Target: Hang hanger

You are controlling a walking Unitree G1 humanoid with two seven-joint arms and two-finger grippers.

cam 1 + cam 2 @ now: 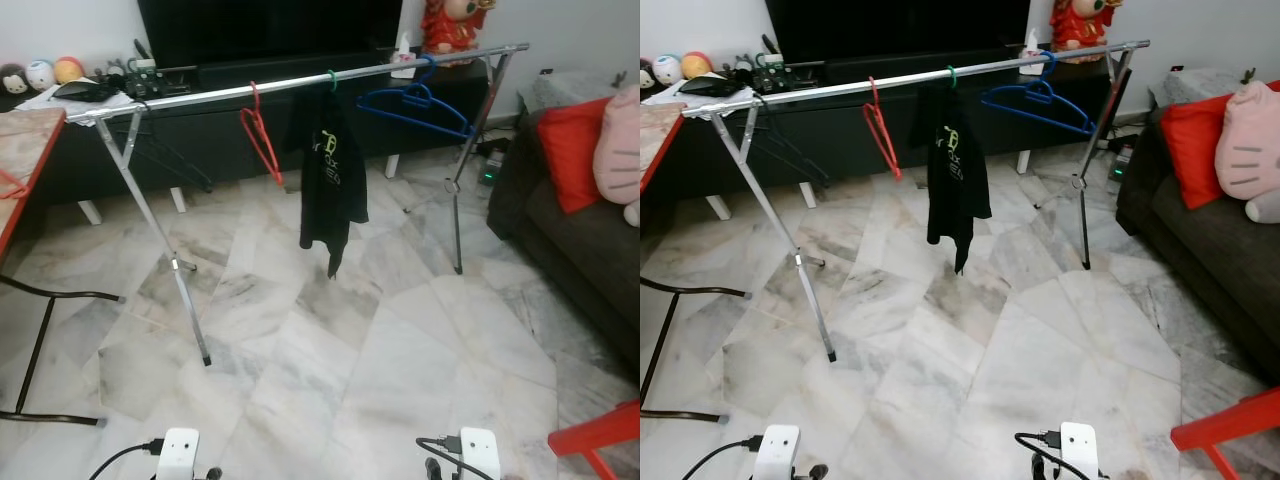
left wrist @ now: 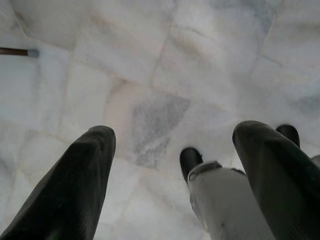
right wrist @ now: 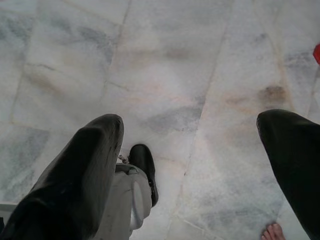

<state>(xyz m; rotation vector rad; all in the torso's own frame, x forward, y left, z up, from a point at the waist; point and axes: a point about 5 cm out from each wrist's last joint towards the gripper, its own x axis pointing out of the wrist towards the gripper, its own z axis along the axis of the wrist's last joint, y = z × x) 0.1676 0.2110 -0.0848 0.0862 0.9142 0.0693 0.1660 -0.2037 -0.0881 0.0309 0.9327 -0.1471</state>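
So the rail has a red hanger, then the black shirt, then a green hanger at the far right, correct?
Not quite. The hanger at the right end of the rail is blue, not green, as the left eye view shows. The red hanger and black shirt are as you say.

My right pincer (image 3: 190, 165): fingers (image 3: 85, 180) spread apart, empty, above the marble floor (image 3: 165, 65). My foot (image 3: 142, 167) below. Red edge (image 3: 317, 52), perhaps furniture. A person's bare toes (image 3: 274, 232).

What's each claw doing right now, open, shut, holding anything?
Left claw: open, empty, hanging over the marble floor.
Right claw: open, empty, also pointed down at the floor.
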